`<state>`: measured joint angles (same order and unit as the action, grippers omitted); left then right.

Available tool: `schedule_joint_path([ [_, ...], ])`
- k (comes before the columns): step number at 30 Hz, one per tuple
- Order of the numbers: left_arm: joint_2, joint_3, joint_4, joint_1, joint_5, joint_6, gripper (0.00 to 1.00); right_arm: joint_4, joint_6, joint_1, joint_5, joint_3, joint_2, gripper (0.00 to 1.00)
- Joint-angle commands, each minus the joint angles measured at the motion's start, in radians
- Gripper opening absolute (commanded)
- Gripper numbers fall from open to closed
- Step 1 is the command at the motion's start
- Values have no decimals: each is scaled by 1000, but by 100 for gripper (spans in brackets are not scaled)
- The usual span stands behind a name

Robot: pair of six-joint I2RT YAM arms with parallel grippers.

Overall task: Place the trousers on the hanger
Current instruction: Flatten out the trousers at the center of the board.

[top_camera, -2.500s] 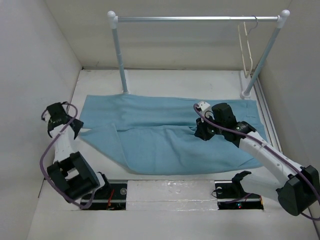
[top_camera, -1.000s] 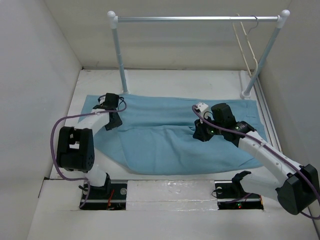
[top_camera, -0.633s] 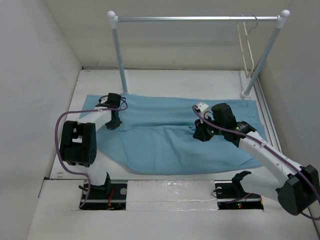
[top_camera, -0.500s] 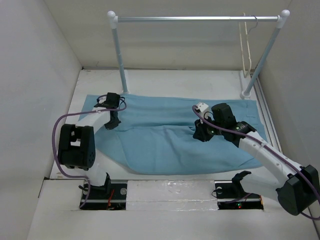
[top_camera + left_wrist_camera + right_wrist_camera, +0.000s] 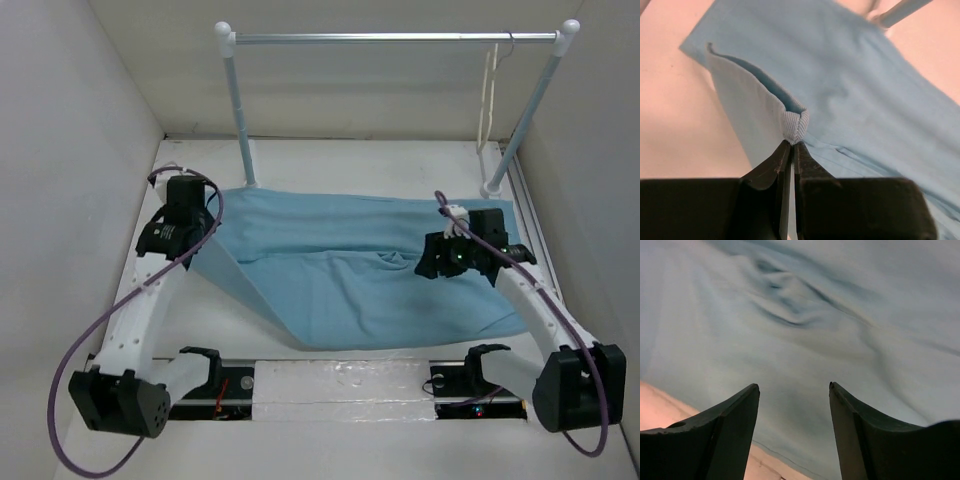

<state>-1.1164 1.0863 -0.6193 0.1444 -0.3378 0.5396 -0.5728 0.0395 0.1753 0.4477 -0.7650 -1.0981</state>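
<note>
The light blue trousers (image 5: 350,270) lie spread across the white table, with their left end raised off it. My left gripper (image 5: 192,240) is shut on that end. In the left wrist view its black jaws (image 5: 791,144) meet on a small ribbed fold of the trousers' hem (image 5: 794,127). My right gripper (image 5: 432,266) hovers over the trousers' right half, open. The right wrist view shows creased blue cloth (image 5: 800,315) and a strip of bare table beyond its spread fingers (image 5: 794,386). The cream hanger (image 5: 488,95) hangs from the right end of the rail.
A silver rail (image 5: 395,38) on two white posts (image 5: 240,120) spans the back of the table. White walls close in on the left, right and back. A strip of bare table (image 5: 330,160) runs between the trousers and the back wall.
My left gripper closed on the trousers' left edge and drew back leftward, lifting that end. My right gripper opened, let go of the cloth and shifted to the right.
</note>
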Motion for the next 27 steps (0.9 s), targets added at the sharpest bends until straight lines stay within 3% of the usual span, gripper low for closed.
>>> schedule_joint_path([
  [1,90,9,-17,1,48,-52,0,-4,-117,-170,25,52,58,63],
  [5,196,-19,32,1,131,-85,0,-86,-207,-425,-107,81,167,61],
  [9,297,-39,64,1,174,-92,0,-153,-210,-664,-265,63,113,58],
  [10,308,-43,66,1,181,-92,0,-163,-201,-780,-286,49,77,57],
  [14,363,-52,62,1,201,-99,0,-229,-185,-959,-473,-85,-55,55],
  [19,412,-71,58,1,230,-98,0,-280,-93,-1111,-648,-194,-215,55],
  [27,400,-108,93,11,180,-122,0,-274,-159,-1154,-546,-135,-227,55],
])
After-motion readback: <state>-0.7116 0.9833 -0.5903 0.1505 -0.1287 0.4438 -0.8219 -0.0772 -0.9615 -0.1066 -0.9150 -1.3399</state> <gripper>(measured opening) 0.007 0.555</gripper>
